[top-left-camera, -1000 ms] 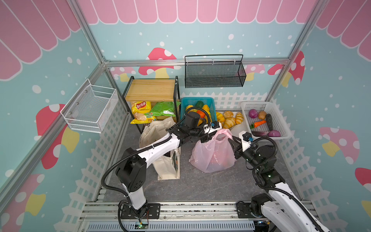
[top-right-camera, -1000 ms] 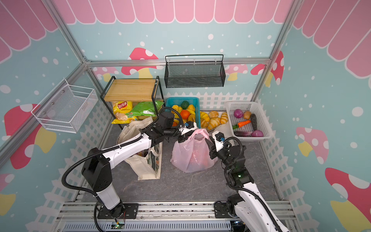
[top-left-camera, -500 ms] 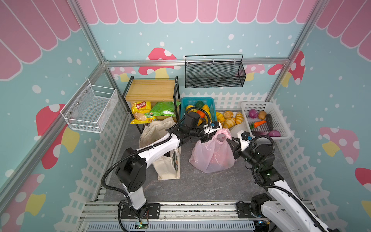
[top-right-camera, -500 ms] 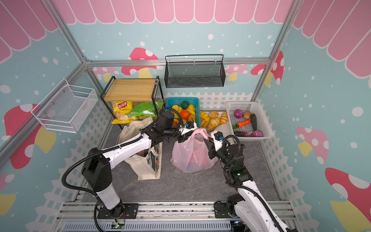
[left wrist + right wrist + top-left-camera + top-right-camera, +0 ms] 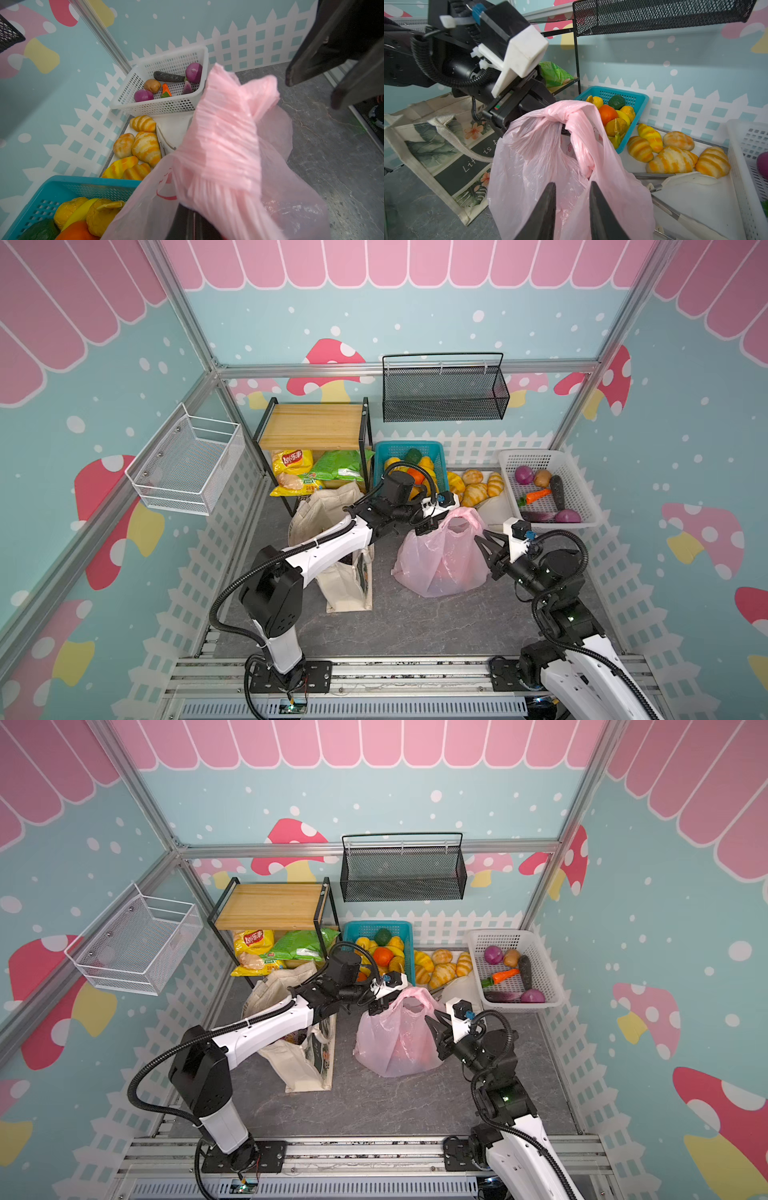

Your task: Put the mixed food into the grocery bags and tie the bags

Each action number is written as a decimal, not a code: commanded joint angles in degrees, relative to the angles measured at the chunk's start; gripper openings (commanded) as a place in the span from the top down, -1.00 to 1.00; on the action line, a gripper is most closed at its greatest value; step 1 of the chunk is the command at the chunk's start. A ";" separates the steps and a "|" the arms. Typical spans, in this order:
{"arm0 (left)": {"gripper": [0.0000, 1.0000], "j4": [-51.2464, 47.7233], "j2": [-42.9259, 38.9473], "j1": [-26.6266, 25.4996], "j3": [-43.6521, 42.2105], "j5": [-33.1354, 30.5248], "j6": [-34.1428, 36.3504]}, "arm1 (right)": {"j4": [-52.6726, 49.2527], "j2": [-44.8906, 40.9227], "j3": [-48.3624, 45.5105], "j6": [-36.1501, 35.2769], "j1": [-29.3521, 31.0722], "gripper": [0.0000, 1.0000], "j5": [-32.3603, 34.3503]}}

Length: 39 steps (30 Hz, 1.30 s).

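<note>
While the tall cream canvas tote (image 5: 347, 589) just stands on the grey desk (image 5: 415, 626) at the left, your left gripper (image 5: 424, 526) reaches across above it, fingers clenched on the bunched handles of the thin translucent pink plastic bag (image 5: 440, 564). That bag sits mid-desk, right next to the tote, with something reddish showing through. On its right, your right gripper (image 5: 572, 184) has its fingers released, spread just beside the plastic, gripping nothing.
</note>
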 commanded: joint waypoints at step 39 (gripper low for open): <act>1.00 -0.64 -1.58 -0.68 -0.31 0.03 2.01 | 13.71 10.04 -1.75 1.56 0.16 0.30 10.61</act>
